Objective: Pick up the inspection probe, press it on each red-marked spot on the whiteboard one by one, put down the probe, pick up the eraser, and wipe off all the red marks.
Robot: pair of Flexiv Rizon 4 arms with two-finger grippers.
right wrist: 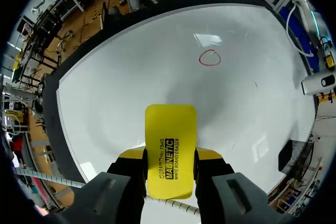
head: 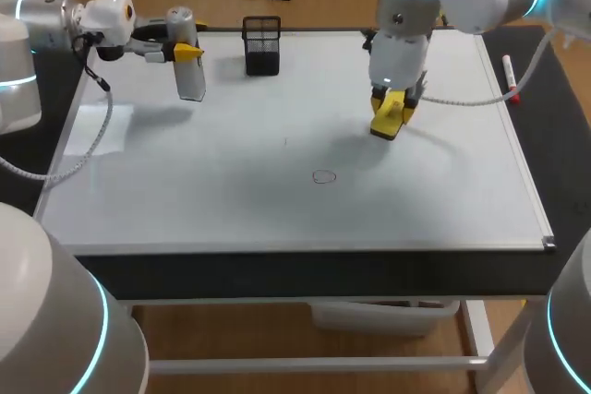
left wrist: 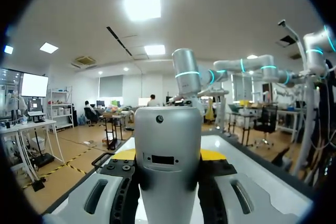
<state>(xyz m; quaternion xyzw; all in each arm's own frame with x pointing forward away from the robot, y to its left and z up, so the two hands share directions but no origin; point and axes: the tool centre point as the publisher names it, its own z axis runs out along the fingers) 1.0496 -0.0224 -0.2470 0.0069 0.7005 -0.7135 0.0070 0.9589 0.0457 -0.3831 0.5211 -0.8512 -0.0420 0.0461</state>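
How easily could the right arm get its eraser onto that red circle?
Probably yes: only bare whiteboard lies between the eraser in the right pincer and the red circle.

The whiteboard (head: 231, 200) is smooth and glossy, with soft reflections. The probe (head: 187, 66) looks like satin silver metal, the eraser (right wrist: 169, 145) is smooth yellow plastic, and the pen cup (head: 262, 45) is black wire mesh.

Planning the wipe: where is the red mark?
In the head view the red mark lies near the whiteboard's middle, left of the eraser in the right gripper.
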